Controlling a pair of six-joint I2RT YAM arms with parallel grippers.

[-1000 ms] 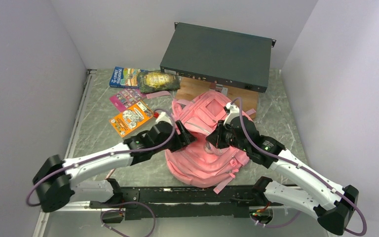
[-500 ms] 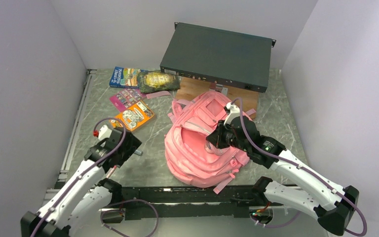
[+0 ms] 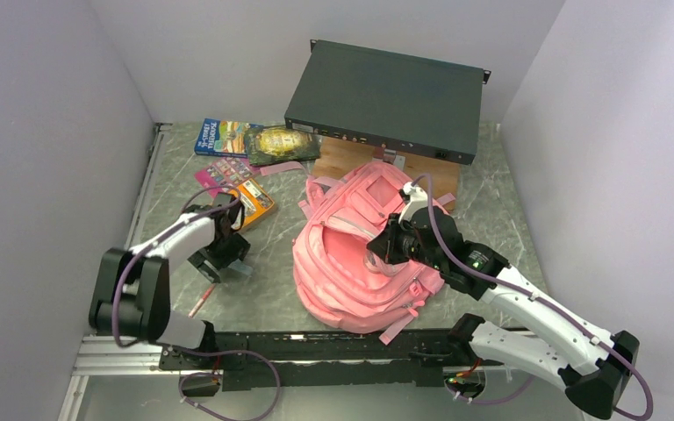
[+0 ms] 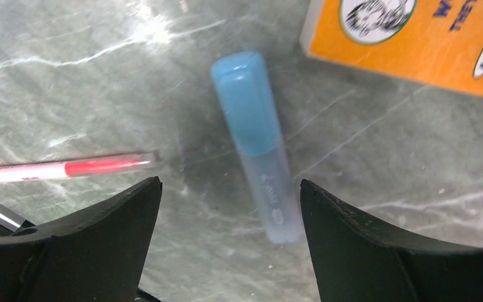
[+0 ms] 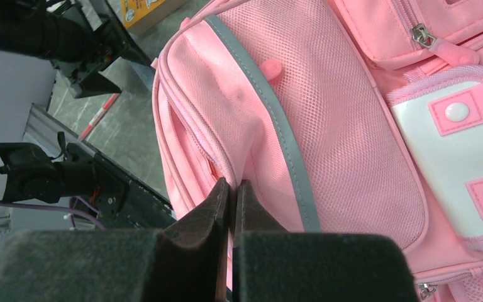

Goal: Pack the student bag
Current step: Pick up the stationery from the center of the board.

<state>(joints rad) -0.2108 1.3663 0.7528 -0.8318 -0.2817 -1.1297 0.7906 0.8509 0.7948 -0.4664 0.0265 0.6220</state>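
The student bag point(image 3: 342, 282), a soft pink backpack, lies in the middle of the table with its top opening gaping. My right gripper point(image 3: 377, 250) is shut on a fold of the bag's fabric at the edge of that opening; in the right wrist view its jaws point(image 5: 233, 184) pinch the pink cloth beside the mesh pocket point(image 5: 327, 126). My left gripper point(image 3: 228, 263) hangs low over the table left of the bag, open. In the left wrist view a blue highlighter point(image 4: 258, 145) lies flat between its spread fingers point(image 4: 229, 189), nearer the right finger, untouched.
A red pen point(image 4: 63, 168) lies left of the highlighter. An orange booklet point(image 3: 259, 200), a pink card point(image 3: 219, 174), a blue book point(image 3: 224, 136) and a dark green packet point(image 3: 276, 145) lie at the back left. A black rack unit point(image 3: 386, 96) rests on a wooden board point(image 3: 351, 158) behind the bag.
My left arm pulled out of the bag's opening, swung left and folded back, and its gripper opened; it now hovers over the highlighter. The right gripper kept its hold on the bag.
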